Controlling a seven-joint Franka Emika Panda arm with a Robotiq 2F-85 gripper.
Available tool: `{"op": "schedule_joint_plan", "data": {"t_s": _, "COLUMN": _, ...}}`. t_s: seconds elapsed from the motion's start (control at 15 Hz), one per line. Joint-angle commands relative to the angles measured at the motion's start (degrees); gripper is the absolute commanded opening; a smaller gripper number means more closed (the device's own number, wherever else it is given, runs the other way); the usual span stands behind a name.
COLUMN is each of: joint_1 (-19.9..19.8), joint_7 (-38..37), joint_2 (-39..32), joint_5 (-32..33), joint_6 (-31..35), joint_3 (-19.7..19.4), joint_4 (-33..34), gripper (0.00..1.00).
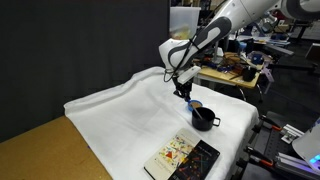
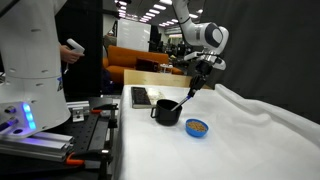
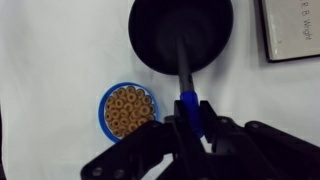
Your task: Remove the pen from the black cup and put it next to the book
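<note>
Gripper (image 3: 188, 124) is pinched right down on the pen (image 3: 186, 102), jaws closed on its bright blue upper end, hanging just above the black cup (image 3: 155, 40). The pen's dark lower shaft slants down to the cup's mouth. In an exterior view the pen (image 2: 183, 98) meets the rim, so I'd say the tip isn't clear yet, though nobody can see inside from here.

That lean is the worry. Swing toward the book too soon and the tip could catch the rim, dragging the squat cup, tipping it, or levering the pen round in the pinch. The hold is high on a thin stick, so any knock low down could twist it loose. A straight lift first looks safest.

Just beside the cup sits a small blue bowl (image 3: 101, 108) of cereal rings (image 3: 128, 110); a shoved cup might bump it and scatter them. The book (image 3: 290, 30) lies near, on the cup's opposite side from the bowl. The risk there is a release that lands the pen on the cover rather than beside it. And the white cloth (image 1: 120, 110) is rumpled, so a pen let go from too high could bounce or roll away.
</note>
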State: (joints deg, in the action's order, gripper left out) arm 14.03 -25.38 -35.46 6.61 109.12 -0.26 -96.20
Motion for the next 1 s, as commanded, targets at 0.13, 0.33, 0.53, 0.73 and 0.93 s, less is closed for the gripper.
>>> {"op": "schedule_joint_plan", "data": {"t_s": 0.13, "joint_1": 0.4, "joint_7": -0.6, "joint_2": 2.6, "joint_5": 1.0, "joint_6": 0.5, "joint_3": 0.0, "joint_4": 0.6, "gripper": 0.05}}
{"op": "schedule_joint_plan", "data": {"t_s": 0.33, "joint_1": 0.8, "joint_7": -0.7, "joint_2": 4.0, "joint_5": 1.4, "joint_6": 0.6, "joint_3": 0.2, "joint_4": 1.4, "gripper": 0.05}}
{"op": "schedule_joint_plan", "data": {"t_s": 0.53, "joint_1": 1.2, "joint_7": -0.6, "joint_2": 5.3, "joint_5": 1.9, "joint_6": 1.0, "joint_3": 0.4, "joint_4": 1.4, "gripper": 0.05}}
{"op": "schedule_joint_plan", "data": {"t_s": 0.73, "joint_1": 1.6, "joint_7": -0.6, "joint_2": 6.3, "joint_5": 2.6, "joint_6": 1.2, "joint_3": 0.5, "joint_4": 1.3, "gripper": 0.05}}
{"op": "schedule_joint_plan", "data": {"t_s": 0.93, "joint_1": 2.1, "joint_7": -0.8, "joint_2": 6.7, "joint_5": 3.7, "joint_6": 1.3, "joint_3": 0.7, "joint_4": 1.7, "gripper": 0.05}}
